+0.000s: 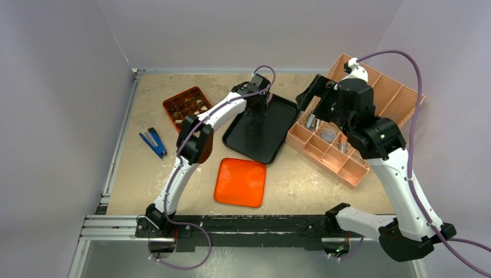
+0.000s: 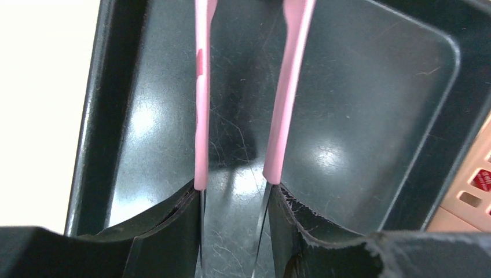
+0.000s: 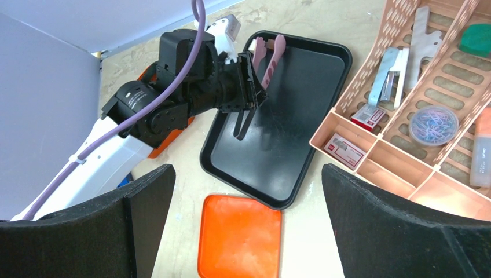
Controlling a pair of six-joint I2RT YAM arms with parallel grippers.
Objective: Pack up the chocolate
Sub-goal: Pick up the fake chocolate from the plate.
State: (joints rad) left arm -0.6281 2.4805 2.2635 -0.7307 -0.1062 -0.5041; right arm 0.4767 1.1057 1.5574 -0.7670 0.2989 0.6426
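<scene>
tiny dark brown and cream chocolate pieces point(image 1: 186, 105) sit in a far-left orange box point(image 1: 166, 110); left gripper point(image 2: 234, 194) clamps pink tweezers point(image 2: 201, 116), right gripper point(image 3: 248, 174) spread wide.

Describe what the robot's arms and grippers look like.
Both arms have white links with chunky black joints: left arm, right arm. A purple cable runs along each. The left gripper and right gripper have matte black, wedge-shaped fingers.
</scene>
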